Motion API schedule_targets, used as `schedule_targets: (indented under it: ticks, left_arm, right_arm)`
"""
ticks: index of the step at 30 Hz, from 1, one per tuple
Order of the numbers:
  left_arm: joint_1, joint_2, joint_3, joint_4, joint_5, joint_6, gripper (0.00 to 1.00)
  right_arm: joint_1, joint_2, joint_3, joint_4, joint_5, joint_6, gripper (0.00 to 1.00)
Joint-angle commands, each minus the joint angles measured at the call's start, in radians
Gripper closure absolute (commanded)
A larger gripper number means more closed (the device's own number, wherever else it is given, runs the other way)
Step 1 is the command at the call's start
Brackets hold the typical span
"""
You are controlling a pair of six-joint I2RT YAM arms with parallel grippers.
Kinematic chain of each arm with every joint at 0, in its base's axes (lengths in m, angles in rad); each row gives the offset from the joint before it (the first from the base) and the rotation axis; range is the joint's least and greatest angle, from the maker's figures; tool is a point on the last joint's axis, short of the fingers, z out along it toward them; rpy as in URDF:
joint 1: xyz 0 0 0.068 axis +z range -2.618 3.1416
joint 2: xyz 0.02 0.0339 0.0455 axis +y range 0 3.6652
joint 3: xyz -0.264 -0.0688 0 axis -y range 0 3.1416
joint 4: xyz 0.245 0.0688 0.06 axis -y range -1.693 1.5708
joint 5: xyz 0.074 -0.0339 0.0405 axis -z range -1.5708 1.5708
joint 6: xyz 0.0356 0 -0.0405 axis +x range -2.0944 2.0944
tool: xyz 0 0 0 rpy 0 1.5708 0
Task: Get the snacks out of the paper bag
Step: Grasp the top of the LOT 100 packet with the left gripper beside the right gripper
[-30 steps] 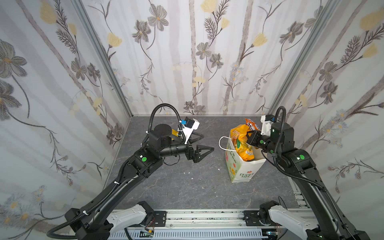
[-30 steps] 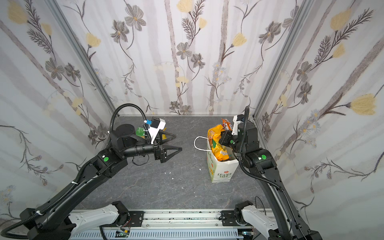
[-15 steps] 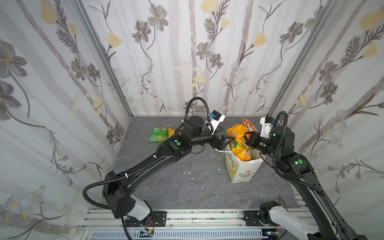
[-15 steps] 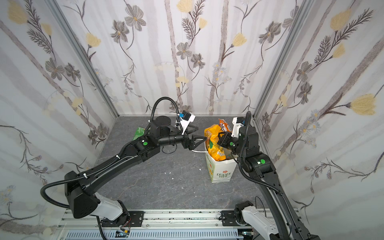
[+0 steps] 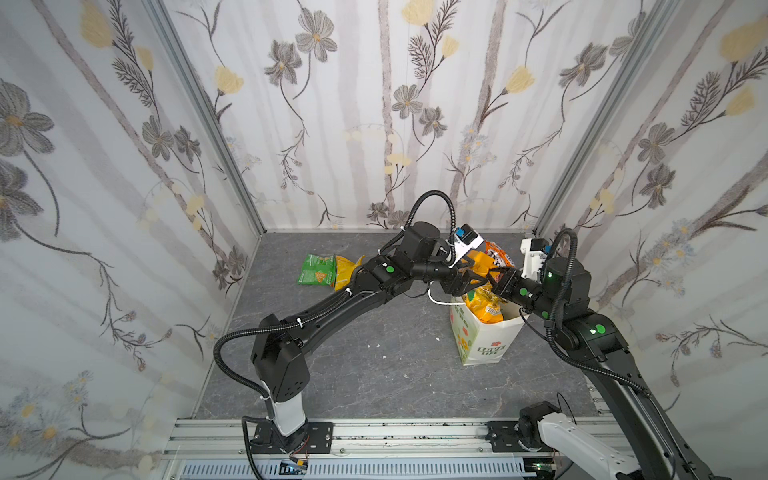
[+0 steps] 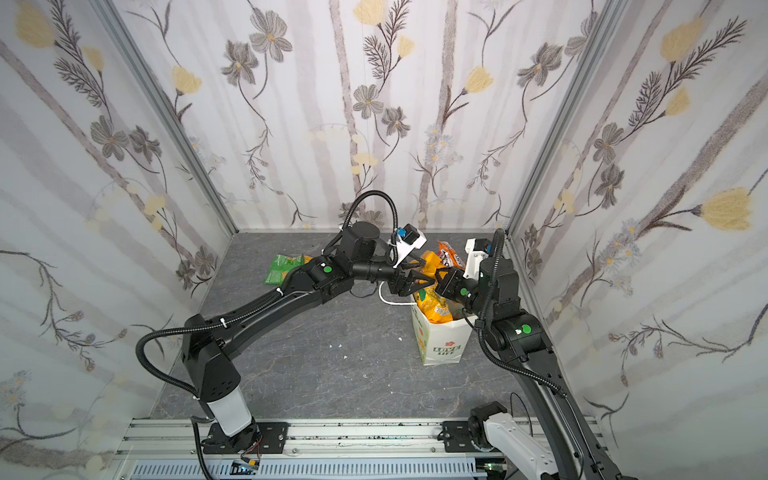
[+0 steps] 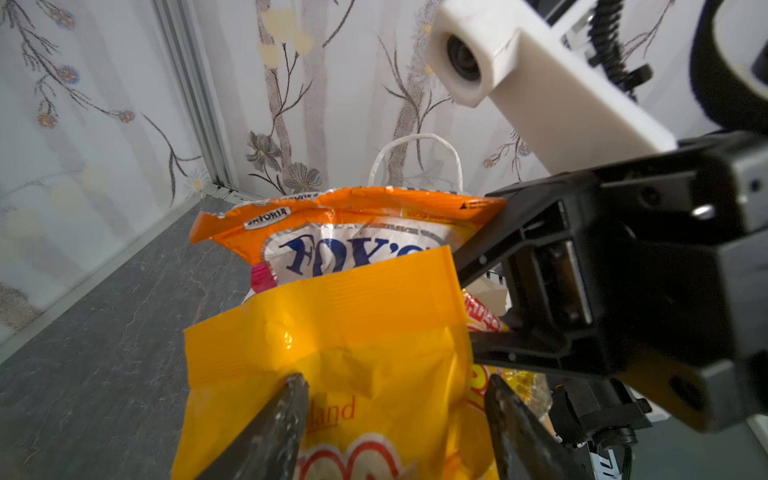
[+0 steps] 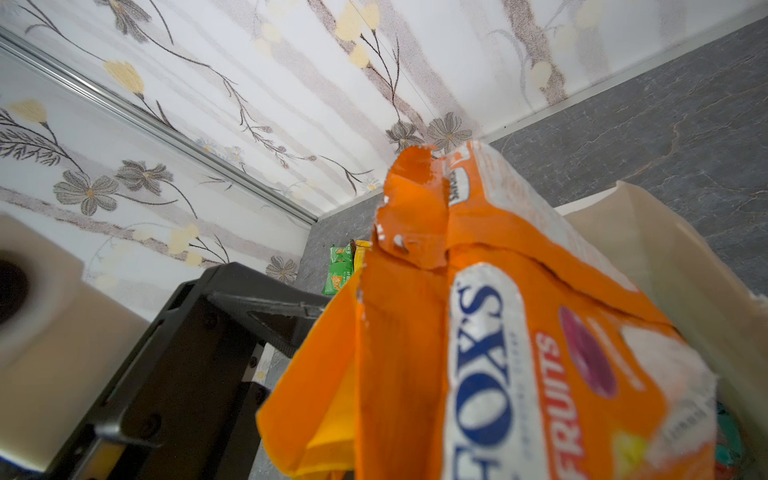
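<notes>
A second ago the left gripper [image 7: 395, 390] hung wide open over mid-table. Now it has reached across to the mouth of the paper bag [image 5: 486, 340], its fingers [image 7: 286, 415] narrower but still parted either side of the yellow packet [image 7: 353, 324], which stands in the bag in front of the orange packet [image 7: 353, 216]. The right gripper [image 5: 495, 277] stays clenched at the bag's rim as before, what it pinches hidden, and a green packet [image 5: 316, 270] lies on the table [image 5: 374, 374], well apart to the bag's left.
</notes>
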Motion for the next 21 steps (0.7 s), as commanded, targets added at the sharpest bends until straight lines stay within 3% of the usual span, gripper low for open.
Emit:
schedule_targets:
  ticks: [1, 5, 10, 14, 15, 17, 21]
  left_arm:
    - [-0.005, 0.032, 0.036, -0.078, -0.009, 0.057, 0.32]
    - [-0.014, 0.073, 0.087, -0.136, -0.012, 0.092, 0.4]
    - [-0.018, 0.094, 0.124, -0.166, -0.05, 0.111, 0.66]
    - [-0.017, 0.082, 0.127, -0.17, -0.063, 0.115, 0.93]
    - [-0.017, 0.078, 0.125, -0.168, -0.061, 0.115, 1.0]
    - [-0.017, 0.066, 0.121, -0.16, -0.067, 0.112, 1.0]
    - [-0.017, 0.032, 0.095, -0.125, -0.106, 0.107, 1.0]
  right_arm:
    - [0.0, -0.004, 0.005, 0.16, -0.038, 0.011, 1.0]
    - [-0.001, 0.0, 0.007, 0.168, -0.051, 0.015, 1.0]
    - [0.0, 0.004, 0.005, 0.169, -0.066, 0.021, 1.0]
    - [0.0, 0.002, 0.004, 0.156, -0.067, 0.023, 1.0]
    - [0.0, 0.0, 0.002, 0.153, -0.064, 0.023, 0.93]
    - [0.0, -0.006, 0.0, 0.147, -0.057, 0.024, 0.73]
    - [0.0, -0.017, 0.012, 0.116, -0.014, 0.021, 0.58]
